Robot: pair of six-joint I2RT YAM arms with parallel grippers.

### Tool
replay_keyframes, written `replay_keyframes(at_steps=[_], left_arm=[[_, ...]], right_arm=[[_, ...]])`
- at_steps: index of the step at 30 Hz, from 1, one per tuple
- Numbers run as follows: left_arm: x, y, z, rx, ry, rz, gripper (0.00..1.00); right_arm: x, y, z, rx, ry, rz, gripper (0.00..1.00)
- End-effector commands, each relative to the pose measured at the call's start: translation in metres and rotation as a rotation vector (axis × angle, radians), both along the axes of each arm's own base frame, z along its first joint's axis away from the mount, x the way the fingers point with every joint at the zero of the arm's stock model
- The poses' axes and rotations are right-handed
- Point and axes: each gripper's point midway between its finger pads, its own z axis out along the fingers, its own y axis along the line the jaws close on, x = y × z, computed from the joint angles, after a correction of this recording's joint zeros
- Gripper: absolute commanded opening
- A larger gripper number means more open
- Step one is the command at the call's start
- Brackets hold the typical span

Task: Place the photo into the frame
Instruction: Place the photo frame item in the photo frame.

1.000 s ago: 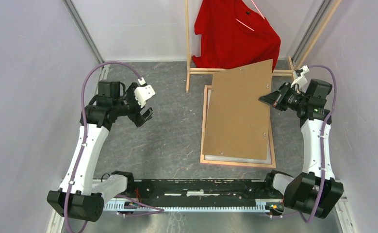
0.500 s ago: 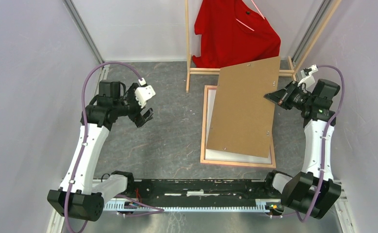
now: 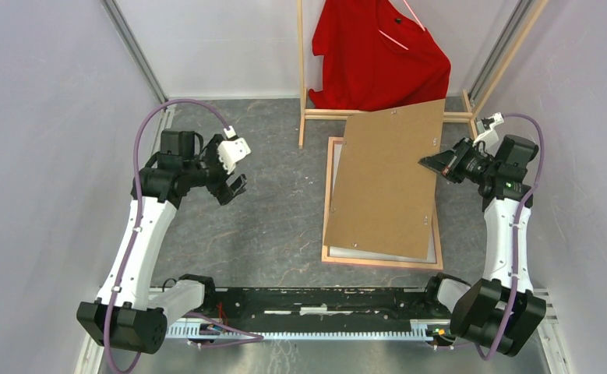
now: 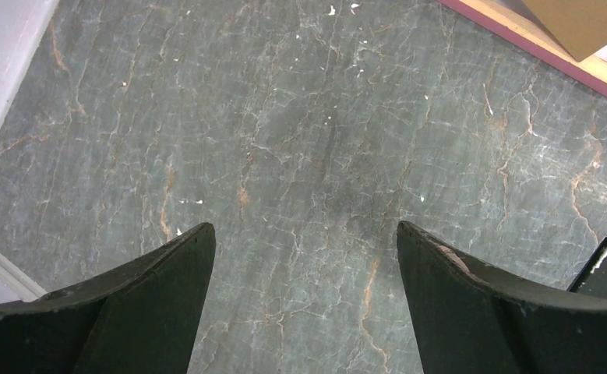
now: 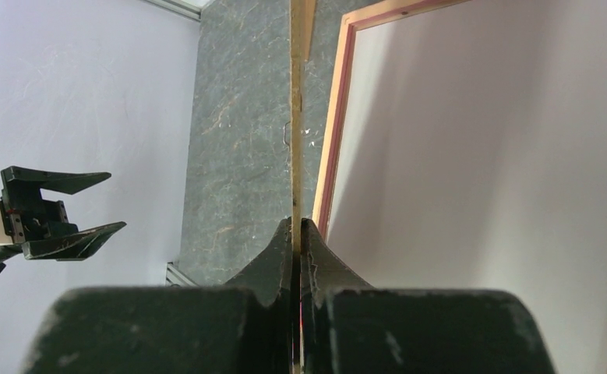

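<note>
Right jaws: clamped on the edge of a thin brown rectangular backing board (image 3: 386, 179), tilted
Left jaws: wide apart, empty, over grey table (image 4: 300, 171)
White-backed rectangular photo (image 5: 440, 156): inside pink-and-wood frame (image 3: 378, 263), beneath board

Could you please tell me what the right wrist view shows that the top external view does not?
Only the right wrist view: the backing board edge-on, pinched in the shut right gripper. Only the top external view: the board's whole brown face tilted across the frame, plus the red shirt on its wooden rack. Both: board, frame, the photo lying white back up inside it, and the open left gripper.
</note>
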Motion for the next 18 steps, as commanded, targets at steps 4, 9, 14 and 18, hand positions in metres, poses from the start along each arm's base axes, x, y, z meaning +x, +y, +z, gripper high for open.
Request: replay_keyframes(at_steps=[4, 9, 14, 18], left_arm=[[-0.004, 0.002, -0.006, 0.028, -0.003, -0.027, 0.92], [-0.007, 0.003, -0.008, 0.038, 0.004, -0.032, 0.91], [-0.008, 0.003, -0.008, 0.040, 0.004, -0.033, 0.91], [-0.010, 0.003, -0.008, 0.044, 0.012, -0.038, 0.91]], right_arm=[[0.001, 0.000, 0.027, -0.054, -0.097, 0.013, 0.00], [0.000, 0.001, 0.036, -0.048, -0.113, 0.022, 0.00], [-0.002, 0.002, 0.044, -0.032, -0.130, 0.024, 0.00], [-0.004, 0.001, 0.051, -0.024, -0.142, 0.020, 0.00]])
